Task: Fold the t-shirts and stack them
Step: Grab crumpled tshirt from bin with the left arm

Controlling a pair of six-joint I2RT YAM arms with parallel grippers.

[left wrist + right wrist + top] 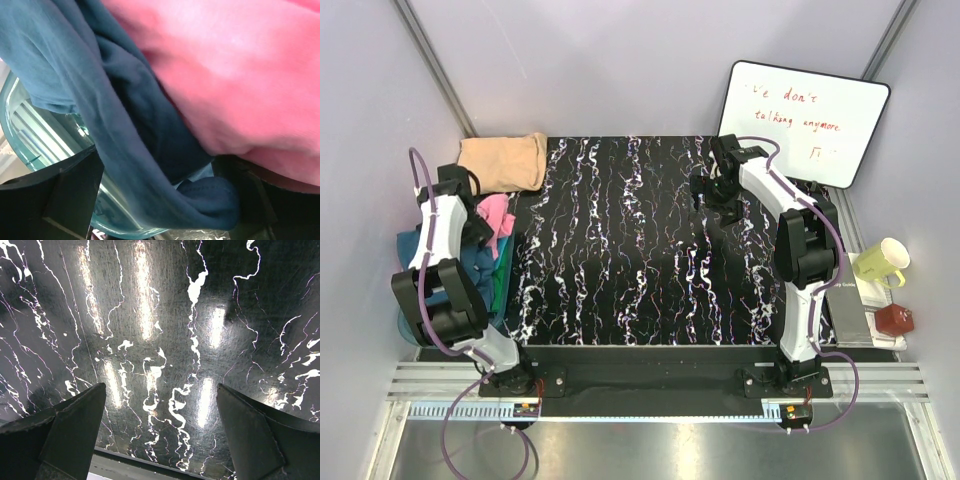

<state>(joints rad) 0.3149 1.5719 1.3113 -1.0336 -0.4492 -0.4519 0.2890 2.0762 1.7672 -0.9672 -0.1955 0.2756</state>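
Your left gripper (160,167) is sitting wide open in the pile off the table's (640,250) left edge. The teal-blue shirt (120,130) is draping between its fingers (65,190), not clamped. The pink shirt (235,75) is lying against it, both over a clear bin (30,135). The tan shirt (503,162) is lying folded at the far-left corner. Your right gripper (161,387) is hovering wide open over the marbled top, holding nothing.

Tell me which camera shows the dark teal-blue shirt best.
Left wrist: the teal-blue shirt fills the frame close up, folds and hem clear, draped across a clear bin beside the pink shirt. Top external shows only a small patch beside the left arm. Right wrist shows none of it, only the table.
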